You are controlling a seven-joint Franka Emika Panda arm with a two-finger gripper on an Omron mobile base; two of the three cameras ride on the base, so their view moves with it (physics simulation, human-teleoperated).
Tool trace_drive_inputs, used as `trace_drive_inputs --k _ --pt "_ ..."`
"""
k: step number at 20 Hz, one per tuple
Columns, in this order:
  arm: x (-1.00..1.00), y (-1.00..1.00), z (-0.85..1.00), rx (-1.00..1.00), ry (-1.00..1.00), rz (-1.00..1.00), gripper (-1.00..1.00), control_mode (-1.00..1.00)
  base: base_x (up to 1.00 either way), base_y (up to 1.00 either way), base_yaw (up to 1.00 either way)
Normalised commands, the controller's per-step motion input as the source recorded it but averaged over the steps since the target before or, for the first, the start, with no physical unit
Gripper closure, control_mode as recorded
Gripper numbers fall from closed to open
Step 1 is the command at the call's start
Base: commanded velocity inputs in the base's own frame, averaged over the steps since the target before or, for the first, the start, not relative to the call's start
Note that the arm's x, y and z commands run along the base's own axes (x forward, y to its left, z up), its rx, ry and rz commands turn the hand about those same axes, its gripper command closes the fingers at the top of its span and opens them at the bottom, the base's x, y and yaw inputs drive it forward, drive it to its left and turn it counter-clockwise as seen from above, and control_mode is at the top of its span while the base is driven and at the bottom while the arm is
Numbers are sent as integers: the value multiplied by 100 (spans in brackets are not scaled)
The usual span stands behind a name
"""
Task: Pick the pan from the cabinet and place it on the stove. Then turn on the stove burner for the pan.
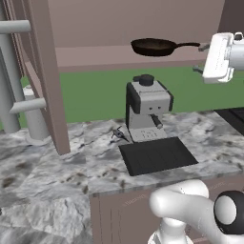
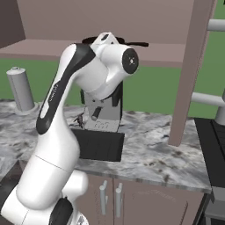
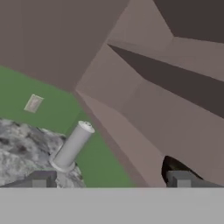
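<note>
The dark round pan point(image 1: 155, 46) lies on the bottom shelf of the open cabinet point(image 1: 119, 58), its long thin handle point(image 1: 189, 45) pointing right. My gripper point(image 1: 201, 58) hovers just off the handle's tip at shelf height, open, with nothing between its fingers. In the hand view the fingertips point(image 3: 41, 178) stand wide apart, and a dark curved edge of the pan point(image 3: 175, 165) shows just above the right one. My arm covers most of the pan point(image 2: 94, 40) in the right base view. The black stove point(image 2: 214, 145) lies at the counter's right end.
A grey-and-black coffee machine point(image 1: 147, 107) stands on the marble counter under the shelf, with a black mat point(image 1: 157, 155) in front of it. The cabinet doors hang open on both sides point(image 1: 47, 71) point(image 2: 193, 70). A grey canister point(image 2: 19, 90) stands at the left.
</note>
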Motion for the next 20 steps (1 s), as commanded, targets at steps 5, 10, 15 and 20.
trace_drive_inputs --k 5,10,15,20 --pt "28 -15 11 -7 -9 -1 -100 -100 0 0 0" --pt "27 -18 0 -9 -3 -2 -100 -100 0 0 0" --pt "40 -27 0 -5 0 -3 -100 -100 0 0 0" --pt "40 -29 3 -2 -5 -2 -100 -100 0 0 0"
